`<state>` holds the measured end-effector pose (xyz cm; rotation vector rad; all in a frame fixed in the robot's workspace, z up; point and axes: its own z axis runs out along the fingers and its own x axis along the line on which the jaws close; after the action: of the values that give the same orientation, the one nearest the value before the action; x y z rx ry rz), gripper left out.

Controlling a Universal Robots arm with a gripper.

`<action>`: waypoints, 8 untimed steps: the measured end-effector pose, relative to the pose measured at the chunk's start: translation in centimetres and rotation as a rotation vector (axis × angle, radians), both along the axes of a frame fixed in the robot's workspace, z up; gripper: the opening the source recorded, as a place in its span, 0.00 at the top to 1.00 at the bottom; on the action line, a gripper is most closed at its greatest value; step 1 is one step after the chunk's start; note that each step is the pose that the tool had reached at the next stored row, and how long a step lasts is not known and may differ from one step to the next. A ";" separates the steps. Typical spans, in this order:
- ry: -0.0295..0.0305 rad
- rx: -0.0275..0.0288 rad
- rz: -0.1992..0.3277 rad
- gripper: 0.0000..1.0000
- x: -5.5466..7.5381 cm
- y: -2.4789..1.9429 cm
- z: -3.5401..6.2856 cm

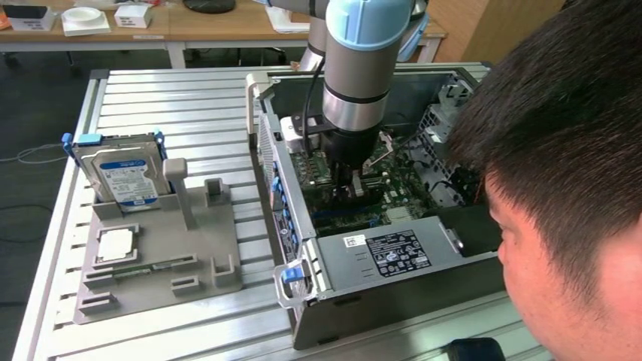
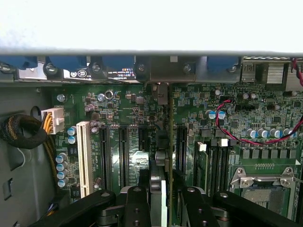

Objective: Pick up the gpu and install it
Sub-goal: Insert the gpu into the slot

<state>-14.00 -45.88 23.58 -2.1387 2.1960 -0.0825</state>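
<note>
Pincer inside open computer case

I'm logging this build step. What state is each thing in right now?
gripper: down inside the computer case, shut on the gpu.
gpu: held edge-on, upright over the motherboard slots.
computer case: lying on its side, panel off.
hard drive: standing upright in the grey fixture.
CPU socket: empty.
</note>
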 end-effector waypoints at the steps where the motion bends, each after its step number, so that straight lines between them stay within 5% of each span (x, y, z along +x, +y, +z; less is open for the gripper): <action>1: 0.0000 0.0001 0.000 0.70 0.0 0.00 -0.01; 8: 0.0000 0.0000 0.000 0.70 0.0 0.01 -0.04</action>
<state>-14.00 -45.88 23.54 -2.1387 2.1961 -0.0825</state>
